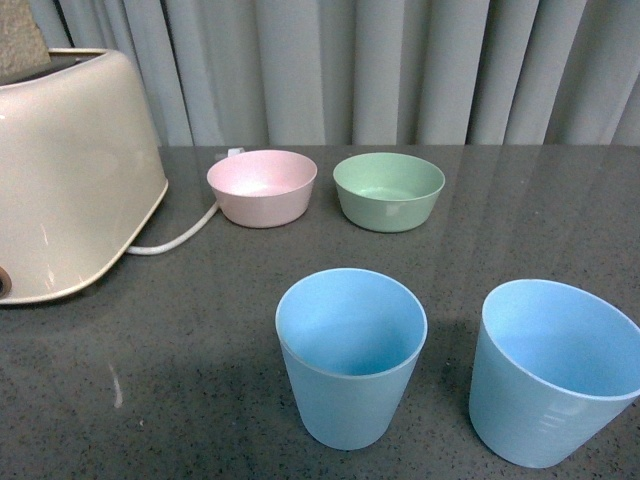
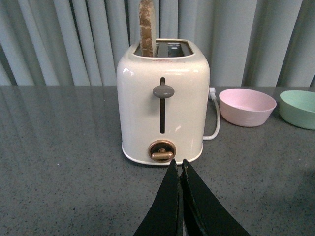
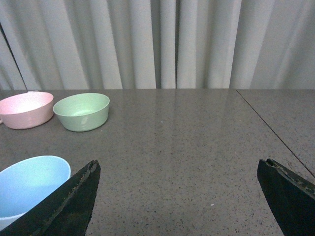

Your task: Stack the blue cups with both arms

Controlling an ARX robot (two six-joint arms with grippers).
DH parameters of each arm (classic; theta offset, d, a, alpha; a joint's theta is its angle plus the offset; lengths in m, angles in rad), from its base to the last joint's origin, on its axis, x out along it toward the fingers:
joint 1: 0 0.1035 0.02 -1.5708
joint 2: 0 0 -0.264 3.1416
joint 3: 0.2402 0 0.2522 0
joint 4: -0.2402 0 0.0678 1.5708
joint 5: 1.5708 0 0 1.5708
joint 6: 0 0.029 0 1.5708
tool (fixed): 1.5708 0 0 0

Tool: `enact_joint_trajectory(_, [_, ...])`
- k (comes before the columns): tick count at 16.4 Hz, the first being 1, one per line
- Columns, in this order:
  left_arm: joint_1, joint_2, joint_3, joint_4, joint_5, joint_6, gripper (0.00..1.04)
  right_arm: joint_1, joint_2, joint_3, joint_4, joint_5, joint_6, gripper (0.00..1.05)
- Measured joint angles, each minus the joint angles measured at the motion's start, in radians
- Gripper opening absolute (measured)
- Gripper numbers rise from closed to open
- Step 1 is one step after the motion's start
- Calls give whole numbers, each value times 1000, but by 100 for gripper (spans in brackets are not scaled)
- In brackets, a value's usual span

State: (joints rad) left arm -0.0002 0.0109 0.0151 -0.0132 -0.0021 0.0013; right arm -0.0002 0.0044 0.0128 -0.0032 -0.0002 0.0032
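Two light blue cups stand upright on the dark grey table in the front view, one in the middle (image 1: 351, 355) and one at the right (image 1: 548, 370), a small gap apart. Neither arm shows in the front view. My left gripper (image 2: 179, 164) is shut and empty, low over the table, pointing at a cream toaster (image 2: 164, 101). My right gripper (image 3: 179, 167) is wide open and empty above bare table. One blue cup (image 3: 27, 184) shows beside one of its fingers (image 3: 74, 196) in the right wrist view.
A pink bowl (image 1: 262, 186) and a green bowl (image 1: 389, 190) stand behind the cups. The cream toaster (image 1: 70, 170) with a slice of bread (image 2: 147, 28) in it stands at the far left, its white cord (image 1: 175, 238) trailing toward the pink bowl. Grey curtains hang behind the table.
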Motion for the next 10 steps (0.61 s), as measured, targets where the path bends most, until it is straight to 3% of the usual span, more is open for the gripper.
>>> enact_joint_trajectory(5, [0,0,0,9,0,-1,1,0,0,0,-1,0,0,98])
enact_joint_trajectory(7, [0,0,0,9,2,-1,9,0,0,0,-1,0,0,98])
enact_joint_trajectory(9, [0,0,0,9,1,-1,33,0,0,0,-1,0,0,98])
enact_joint_trajectory(10, [0,0,0,9,1,-1,67,16,55,20,-50,77,66,98])
